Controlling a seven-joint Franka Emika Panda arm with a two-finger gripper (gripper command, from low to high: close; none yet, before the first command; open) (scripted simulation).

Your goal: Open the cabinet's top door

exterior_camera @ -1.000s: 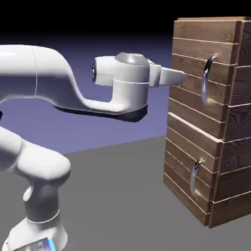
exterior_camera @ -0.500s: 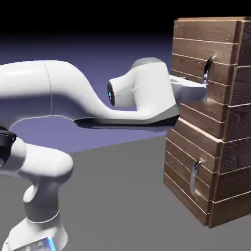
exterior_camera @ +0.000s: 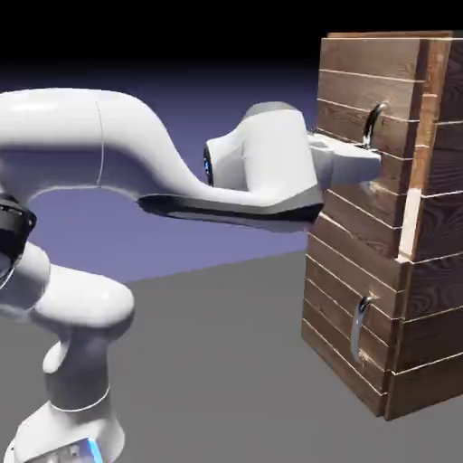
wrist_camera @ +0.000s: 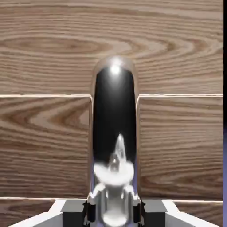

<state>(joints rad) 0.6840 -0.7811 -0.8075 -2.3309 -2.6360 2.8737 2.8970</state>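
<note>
The cabinet [exterior_camera: 441, 253] of dark brown planks stands at the exterior view's right. Its top door [exterior_camera: 354, 86] carries a curved silver handle [exterior_camera: 372, 120]. My gripper [exterior_camera: 373, 159] reaches in from the left and is shut on the middle of that handle. In the hand view the shiny handle [wrist_camera: 114, 111] runs up the middle in front of the wood, pinched between my grey fingertips [wrist_camera: 73, 209] at the bottom edge. The top door stands slightly ajar, with a pale strip [exterior_camera: 411, 215] showing along its right edge.
The shorter lower door [exterior_camera: 335, 303] with its small handle [exterior_camera: 362, 318] is closed below. My white forearm [exterior_camera: 136, 154] stretches level across the exterior view's middle. Grey table [exterior_camera: 226, 362] lies in front of the cabinet.
My hand moved right to the top door's handle and the jaws went from open to shut on it. The door has since swung out a little.
</note>
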